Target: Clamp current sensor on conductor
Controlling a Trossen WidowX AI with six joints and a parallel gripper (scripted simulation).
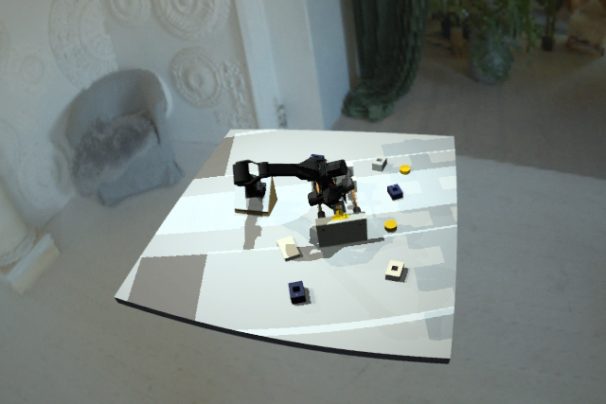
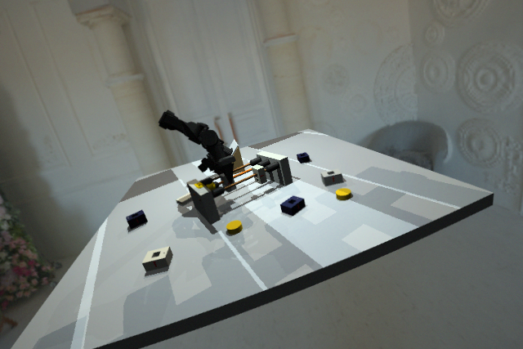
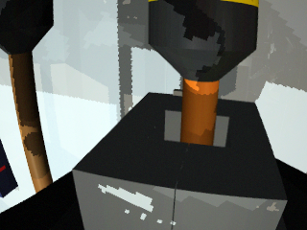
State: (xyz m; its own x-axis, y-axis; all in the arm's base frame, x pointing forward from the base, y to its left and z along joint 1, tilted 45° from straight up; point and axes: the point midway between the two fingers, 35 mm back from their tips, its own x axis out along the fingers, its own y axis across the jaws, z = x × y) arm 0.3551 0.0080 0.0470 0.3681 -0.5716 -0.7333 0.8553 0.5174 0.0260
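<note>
My gripper (image 1: 337, 200) (image 2: 229, 185) (image 3: 184, 163) is shut on the current sensor (image 3: 127, 149), a grey block with a dark top face. The middle orange conductor (image 3: 199, 112) passes through the sensor's square window, with bare space on both sides of it. The sensor's halves meet at a thin seam in the wrist view; whether the latch is caught cannot be told. A black sleeve with a yellow band (image 3: 203, 43) stands on the conductor beyond the sensor. Yellow marking (image 1: 340, 215) (image 2: 204, 185) sits at the near end block. No arrow or LOAD lettering is legible.
Conductors run between two grey end blocks (image 1: 341, 232) (image 2: 204, 205). Another conductor (image 3: 29, 125) is left of the sensor. A small pale block (image 2: 258, 173) sits on the outer conductor. Dark blue blocks (image 1: 296, 291) (image 2: 292, 205), pale blocks (image 1: 395, 269) and yellow discs (image 1: 390, 224) (image 2: 234, 226) lie around.
</note>
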